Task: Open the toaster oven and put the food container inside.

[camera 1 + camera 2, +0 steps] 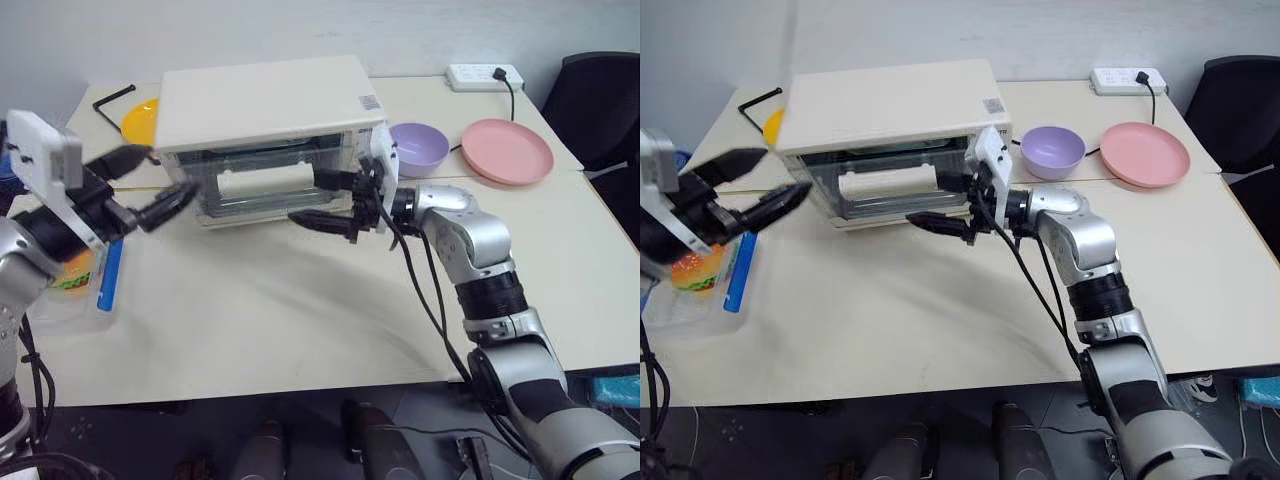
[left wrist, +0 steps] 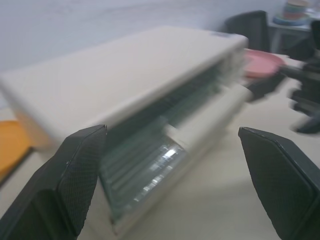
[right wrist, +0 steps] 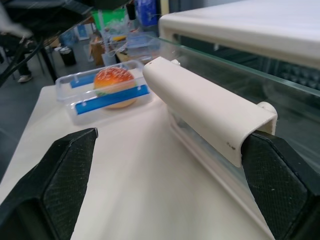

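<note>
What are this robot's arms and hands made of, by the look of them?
Silver-grey rounded shells with black joints and loose black cables form each arm. The left gripper and right gripper each have two black, textured fingers; a white box sits at each wrist.

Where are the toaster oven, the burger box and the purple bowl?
Toaster oven point(image 1: 265, 100), left eye view, on its flat top.
Burger box point(image 3: 107, 97), right wrist view, on its blue side clip.
Purple bowl point(image 1: 1053, 148), right eye view, on its inside.

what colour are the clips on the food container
Blue clips on the clear food container, clearest in the right wrist view.
</note>
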Motion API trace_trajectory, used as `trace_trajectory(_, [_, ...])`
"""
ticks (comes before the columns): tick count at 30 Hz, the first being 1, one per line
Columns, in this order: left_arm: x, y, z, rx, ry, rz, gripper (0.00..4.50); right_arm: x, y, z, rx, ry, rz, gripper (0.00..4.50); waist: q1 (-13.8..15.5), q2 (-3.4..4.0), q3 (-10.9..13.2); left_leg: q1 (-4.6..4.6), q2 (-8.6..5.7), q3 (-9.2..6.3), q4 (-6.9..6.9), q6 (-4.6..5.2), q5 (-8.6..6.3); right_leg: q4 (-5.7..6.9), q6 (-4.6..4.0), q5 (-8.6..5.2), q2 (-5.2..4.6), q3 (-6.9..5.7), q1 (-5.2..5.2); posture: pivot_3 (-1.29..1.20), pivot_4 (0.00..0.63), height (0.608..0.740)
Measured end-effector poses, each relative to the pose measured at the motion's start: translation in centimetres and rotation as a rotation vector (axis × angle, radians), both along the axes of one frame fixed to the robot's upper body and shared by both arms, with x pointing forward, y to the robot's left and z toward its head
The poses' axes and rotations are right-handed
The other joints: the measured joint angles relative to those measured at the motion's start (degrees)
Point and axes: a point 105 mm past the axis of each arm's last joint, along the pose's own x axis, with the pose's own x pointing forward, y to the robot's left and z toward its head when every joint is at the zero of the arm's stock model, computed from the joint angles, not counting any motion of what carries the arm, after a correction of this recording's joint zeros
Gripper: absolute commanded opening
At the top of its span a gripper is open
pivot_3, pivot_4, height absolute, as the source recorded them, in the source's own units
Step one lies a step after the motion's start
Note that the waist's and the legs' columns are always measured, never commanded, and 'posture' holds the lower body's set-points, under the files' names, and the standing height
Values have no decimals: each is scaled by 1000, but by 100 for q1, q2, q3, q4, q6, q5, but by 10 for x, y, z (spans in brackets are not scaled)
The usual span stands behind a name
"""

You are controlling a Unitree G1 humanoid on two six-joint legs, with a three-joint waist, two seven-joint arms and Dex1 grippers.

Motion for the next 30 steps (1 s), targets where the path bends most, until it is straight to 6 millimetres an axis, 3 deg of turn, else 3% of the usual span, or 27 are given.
trace_trajectory(1, [6, 2, 3, -1, -11, 18, 4500, -3, -1, -2, -10, -5, 10, 4474, -4, 0, 0, -3, 0, 4, 0, 0, 0, 6, 0, 0, 0, -1, -6, 0, 150, 740])
trace_trajectory(4, [22, 5, 6, 19, -23, 50, 3909, -12, 1, -8, -35, -11, 42, 4500, -12, -2, -1, -8, -2, 23, 0, -1, 0, 19, 0, 0, 1, -3, -23, 0, 150, 740])
trace_trajectory(9, [41, -1, -9, 121, 14, 16, 2384, -20, 3, -17, -54, -6, 62, 4500, -53, -3, -2, -16, -1, 55, 1, -1, 0, 42, 0, 0, 2, 19, -58, 0, 150, 740])
trace_trajectory(15, [41, -15, -18, 219, 29, -104, 485, -21, 1, -21, -60, -5, 44, 4500, -64, -4, -2, -17, -2, 54, 10, 0, 1, 51, 0, 0, 0, 19, -58, 0, 150, 740])
trace_trajectory(17, [42, -17, -25, 233, 53, -133, 42, -21, 1, -22, -58, -8, 36, 4500, -66, -4, -2, -17, -2, 54, 14, 0, 1, 56, 0, 0, 0, 20, -58, 0, 150, 740])
trace_trajectory(27, [41, -23, -38, 361, 86, -201, 42, -22, -1, -26, -56, 0, -10, 4500, -44, -8, -5, -15, -7, 52, 24, 3, 3, 68, 0, 0, -5, 19, -56, 0, 150, 740])
trace_trajectory(30, [43, -22, -49, 386, 118, -209, 42, -23, -15, -31, -74, 6, -49, 4500, 14, -10, -5, -13, -9, 52, 28, 5, 4, 65, 0, 0, -5, 19, -54, 0, 150, 740])
